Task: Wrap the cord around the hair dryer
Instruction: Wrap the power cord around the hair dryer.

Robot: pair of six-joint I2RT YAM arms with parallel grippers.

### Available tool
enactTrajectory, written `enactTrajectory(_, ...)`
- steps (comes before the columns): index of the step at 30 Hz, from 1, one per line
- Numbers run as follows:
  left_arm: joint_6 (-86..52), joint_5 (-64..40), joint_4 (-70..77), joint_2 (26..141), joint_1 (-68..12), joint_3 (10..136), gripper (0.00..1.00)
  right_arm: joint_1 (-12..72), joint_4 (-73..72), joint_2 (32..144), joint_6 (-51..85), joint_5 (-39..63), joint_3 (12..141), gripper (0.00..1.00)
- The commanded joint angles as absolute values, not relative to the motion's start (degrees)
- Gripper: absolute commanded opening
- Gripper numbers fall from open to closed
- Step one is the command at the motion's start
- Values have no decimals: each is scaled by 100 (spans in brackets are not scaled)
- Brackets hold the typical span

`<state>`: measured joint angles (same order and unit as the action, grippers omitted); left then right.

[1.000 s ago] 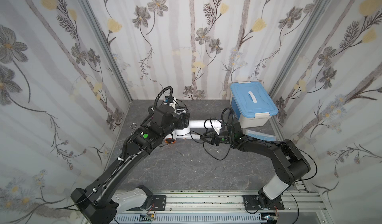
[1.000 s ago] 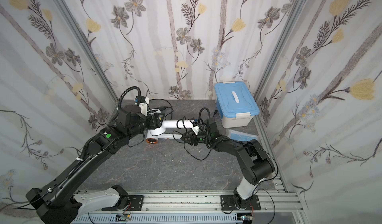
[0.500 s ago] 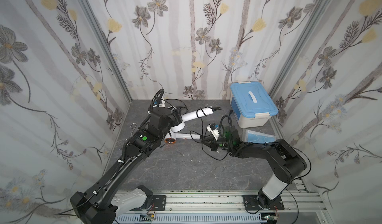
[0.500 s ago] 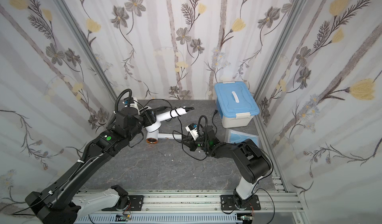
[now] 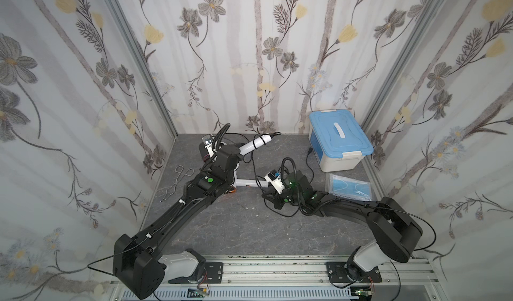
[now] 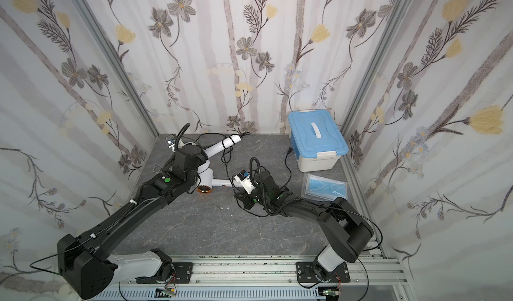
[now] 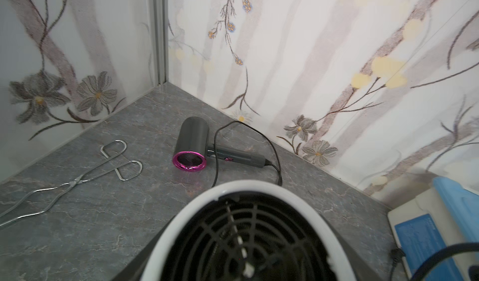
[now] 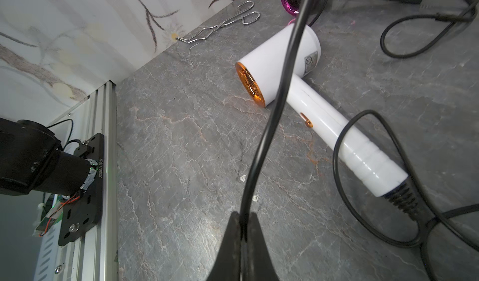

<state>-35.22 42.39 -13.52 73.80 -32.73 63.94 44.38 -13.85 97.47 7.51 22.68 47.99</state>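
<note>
Top views: the left tool (image 5: pixel 226 158) grasps a white hair dryer (image 5: pixel 254 144) by its body and holds it clear of the counter (image 5: pixel 236 230) near the back wall. The handle slants up toward the back right. The black cord (image 5: pixel 254 169) loops round the handle, then drops toward the right tool (image 5: pixel 274 199), which sits low over mid-counter. A second white dryer (image 5: pixel 247 183) lies flat between the two tools. A blue-lidded box (image 5: pixel 337 144) stands back right with a mask packet (image 5: pixel 349 190) in front of it, and tongs (image 5: pixel 179 180) lie by the left wall.

Left wrist: the held dryer's black rear grille fills the lower frame. A dark dryer (image 7: pixel 193 145) with a pink rim lies in the back corner, its own lead curled beside it.

Right wrist: the tool is clenched, its fingertips (image 8: pixel 225 246) pinching the cord. The cord rises away in front of the second dryer's barrel.
</note>
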Motion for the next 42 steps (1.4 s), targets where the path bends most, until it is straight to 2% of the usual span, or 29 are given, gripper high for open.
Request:
enactTrajectory(1, -3161, 4931, -1331, 7607, -3270, 6377, 0, 4652, 47, 9538, 16, 1333, 5231, 0)
enactTrajectory(6, -2805, 5126, -1683, 7934, -3324, 6348, 0, 4676, 1114, 9302, -517, 774, 5867, 0)
enactTrajectory(12, -2364, 5066, -2026, 8331, -3356, 6443, 0, 4657, 1748, 9176, -977, 595, 6622, 0)
enactTrajectory(17, -2160, 4597, -2458, 8811, -3350, 6647, 0, 4576, 2029, 9180, -1286, 568, 7224, 0)
enactTrajectory(22, -1891, 3957, -2625, 8942, -3353, 6593, 0, 4486, 2450, 9232, -1712, -180, 7648, 0)
enactTrajectory(27, -1609, 3446, -2818, 8817, -3357, 6517, 0, 4004, 2530, 9176, -1983, -360, 7764, 0)
enactTrajectory(30, -1395, 2789, -2831, 8732, -3355, 6469, 0, 3788, 2297, 9177, -2042, -18, 7785, 0)
enactTrajectory(38, -874, 268, -3012, 8788, -3554, 6503, 0, 3397, 1994, 9575, -2267, 788, 8054, 0)
enactTrajectory(42, -877, -511, -2778, 8449, -3577, 6280, 0, 3124, 2057, 9750, -2248, 1104, 7992, 0)
